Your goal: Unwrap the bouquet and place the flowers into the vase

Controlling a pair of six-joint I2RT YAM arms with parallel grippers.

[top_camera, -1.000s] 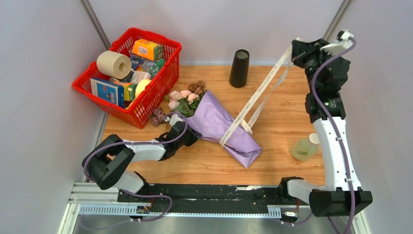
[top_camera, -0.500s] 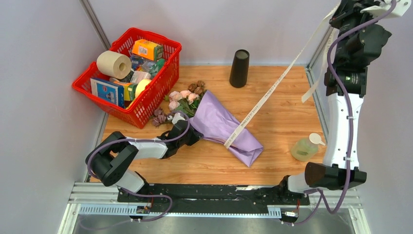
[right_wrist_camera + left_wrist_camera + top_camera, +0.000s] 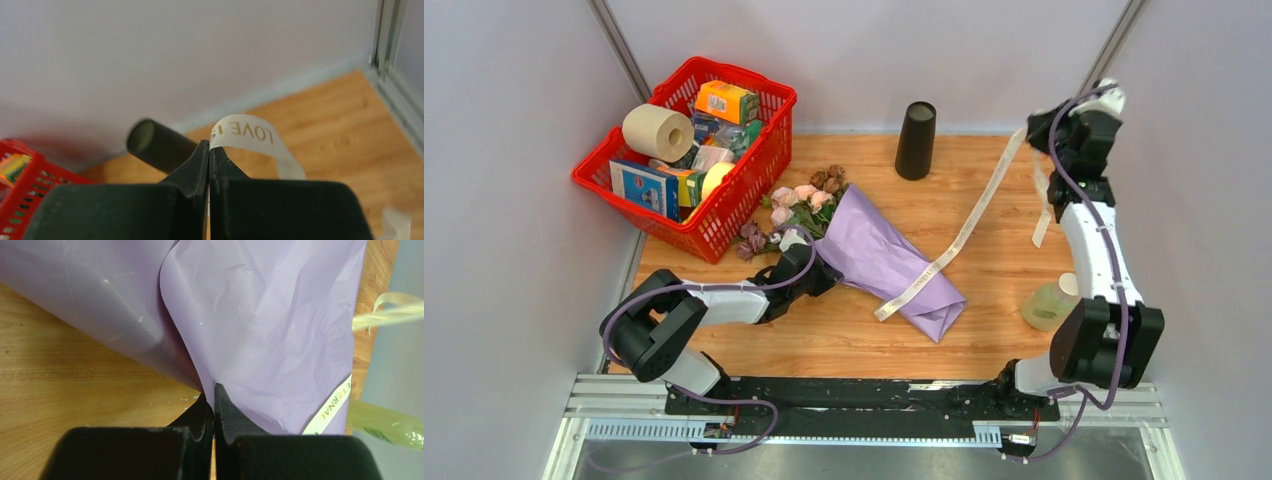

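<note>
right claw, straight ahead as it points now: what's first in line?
Likely the black vase, sitting just left of the line of the right claw; depth unclear, so it may miss and reach the back wall.

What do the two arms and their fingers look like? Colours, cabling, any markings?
Both alike: left arm and right arm have white link shells between chunky black joint housings, each with a lilac cable looped outside. Fingers are matte black wedges tapering to a point. No markings visible.
</note>
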